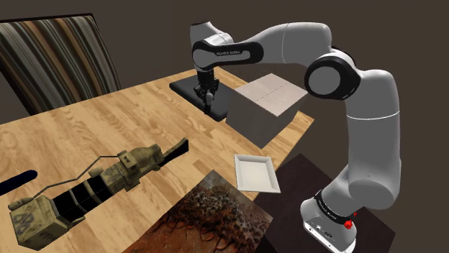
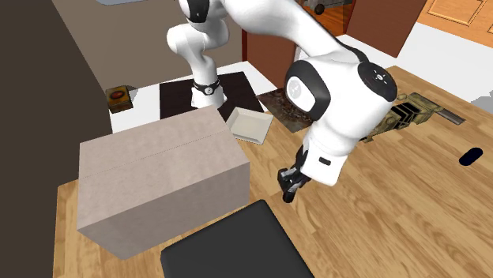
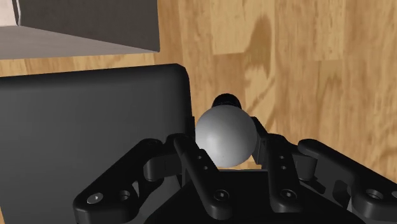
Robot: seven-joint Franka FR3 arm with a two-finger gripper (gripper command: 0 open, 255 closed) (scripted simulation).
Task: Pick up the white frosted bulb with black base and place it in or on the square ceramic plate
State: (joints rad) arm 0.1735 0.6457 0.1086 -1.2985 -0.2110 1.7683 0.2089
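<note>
Squarely between the fingers (image 3: 191, 158) of the all-black two-finger gripper (image 1: 209, 100) sits the white round bulb with a black base (image 3: 224, 137). Its globe is toward the hand and its base points away at the table. The fingers pinch the globe from either side (the wrist view shows both pressed against it).

Bulb and gripper hang just beside the plain grey box (image 1: 266, 108), over the edge of the flat black slab (image 3: 89, 108). The slab lies next to that box on the light wooden table (image 1: 108, 122). Whether the black base touches the wood I cannot tell.

The white arm (image 1: 374, 129) rises upright from its stand (image 1: 327, 223) and folds at a high elbow. Its forearm runs roughly level across the top of the grey box. Past the box the wrist turns down, so the gripper points steeply at the table.

On the side of the grey box away from the gripper, near it but apart, the white square plate (image 1: 255, 172) lies flat by the table's edge. A rust-brown patterned mat (image 1: 216, 215) lies just past the plate, farther from the box. A camouflage-painted gun-shaped object (image 1: 93, 183) lies well apart from the box, along the table.
</note>
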